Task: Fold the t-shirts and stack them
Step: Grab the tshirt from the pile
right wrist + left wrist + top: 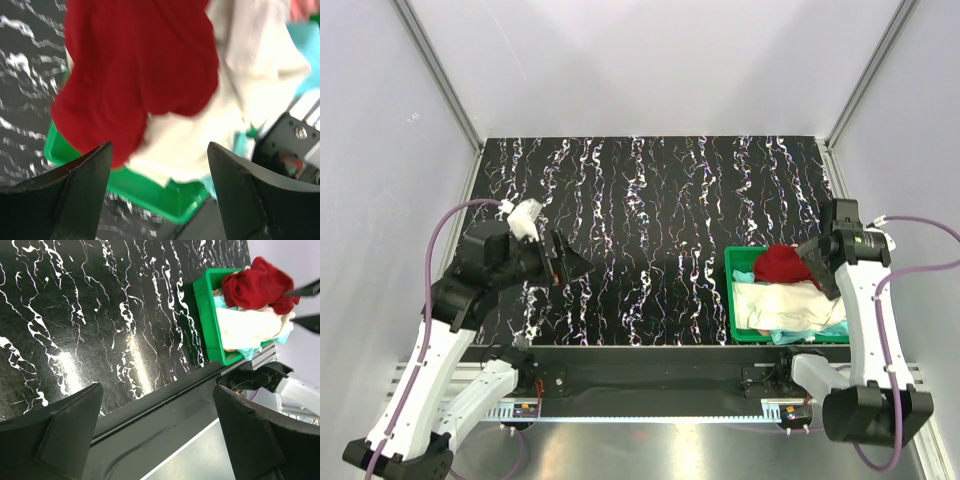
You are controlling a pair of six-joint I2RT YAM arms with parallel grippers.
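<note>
T-shirts in green bin, deep red one on top

Both the left arm and the right arm have smooth white shells with bulky black joint housings. A thin purple cable loops from each wrist. The fingers are matt black, broad wedges. A silver screw dots one black housing

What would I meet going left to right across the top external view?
From the left: left end effector → marbled table → green bin, its left wall → deep red t-shirt → right end effector.
</note>
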